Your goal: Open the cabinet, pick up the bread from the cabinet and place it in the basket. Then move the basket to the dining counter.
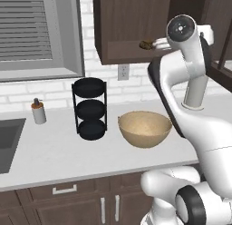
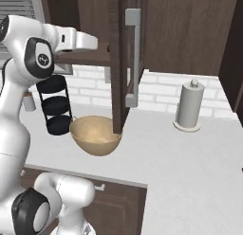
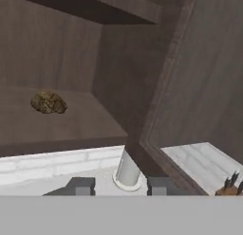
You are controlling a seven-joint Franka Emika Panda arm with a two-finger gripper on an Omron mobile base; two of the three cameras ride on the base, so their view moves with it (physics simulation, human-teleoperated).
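My jaws (image 3: 121, 185) stand parted with nothing between them, two blocky grey fingertips (image 3: 81, 185) rising at the bottom of the hand view. Beyond them sits the bread (image 3: 48, 102), a small, lumpy, dark brown piece with a rough mottled crust, resting on the smooth bottom shelf of the cabinet (image 3: 57, 49), well apart from my jaws and to one side. The cabinet is dark brown wood with a faint grain, its door (image 2: 124, 58) swung open and edge-on in the right base view, carrying a long, straight metal bar handle (image 2: 136, 54). Below on the pale, flat bench (image 1: 54, 151) sits the basket (image 1: 145, 129), tan, round and bowl-shaped, with a finely textured inside. Just beside it stands a black three-tier round rack (image 1: 90, 108), and further along a small soap dispenser (image 1: 38, 111). On the other side stands a pale grey paper-towel cylinder (image 2: 189, 106). White brick tiling (image 1: 131, 85) backs the bench.
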